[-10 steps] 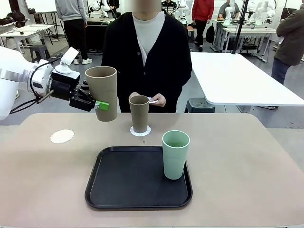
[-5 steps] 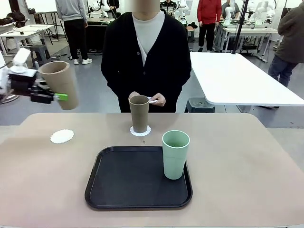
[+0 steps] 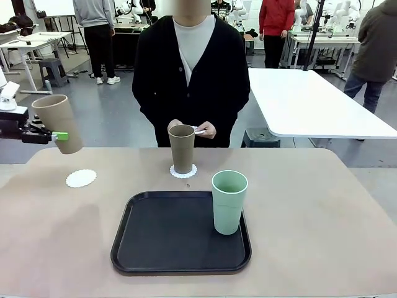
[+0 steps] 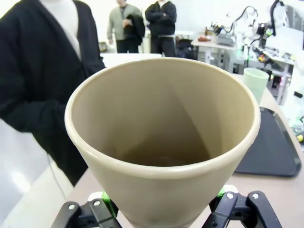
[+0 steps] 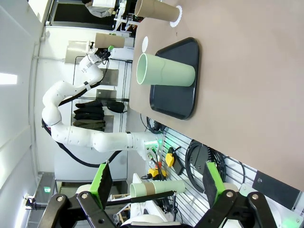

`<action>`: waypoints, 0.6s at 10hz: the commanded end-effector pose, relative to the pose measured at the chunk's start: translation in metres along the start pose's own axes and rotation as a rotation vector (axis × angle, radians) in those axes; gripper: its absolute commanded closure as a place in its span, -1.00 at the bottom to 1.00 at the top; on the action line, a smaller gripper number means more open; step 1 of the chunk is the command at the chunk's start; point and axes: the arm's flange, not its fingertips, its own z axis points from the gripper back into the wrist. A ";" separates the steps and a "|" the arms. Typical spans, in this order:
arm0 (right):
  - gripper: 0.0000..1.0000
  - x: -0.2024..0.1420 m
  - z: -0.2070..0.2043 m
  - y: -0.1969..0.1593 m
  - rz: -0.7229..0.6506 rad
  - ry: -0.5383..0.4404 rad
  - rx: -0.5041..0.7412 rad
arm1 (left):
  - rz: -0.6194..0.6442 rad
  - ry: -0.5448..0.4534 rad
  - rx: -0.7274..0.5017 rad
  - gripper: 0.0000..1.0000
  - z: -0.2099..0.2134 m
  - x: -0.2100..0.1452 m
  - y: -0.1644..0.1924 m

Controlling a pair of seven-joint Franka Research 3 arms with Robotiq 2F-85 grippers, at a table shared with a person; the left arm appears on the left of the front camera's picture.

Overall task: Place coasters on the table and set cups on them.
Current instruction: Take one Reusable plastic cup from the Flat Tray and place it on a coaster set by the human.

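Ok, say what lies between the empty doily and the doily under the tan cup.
Front view: just bare tabletop between empty doily and cup's doily.

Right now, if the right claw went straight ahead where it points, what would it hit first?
Probably the black tray near the table's edge; the open right claw aims about there, the mint cup just beside that line. Depth is hard to judge.

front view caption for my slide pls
Left gripper holds a tilted tan cup near a bare coaster; a second tan cup stands on its coaster, the mint cup on the tray.
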 end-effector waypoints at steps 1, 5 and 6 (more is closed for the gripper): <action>-1.00 0.002 0.000 0.000 0.018 -0.013 0.026 | 0.018 0.054 -0.019 -0.68 -0.005 -0.003 -0.001; -1.00 0.002 0.000 0.000 0.018 -0.013 0.026 | 0.001 0.079 -0.051 -0.68 -0.011 -0.007 -0.016; -1.00 0.002 0.000 0.000 0.018 -0.013 0.026 | 0.020 0.062 -0.027 -0.68 -0.008 -0.018 -0.004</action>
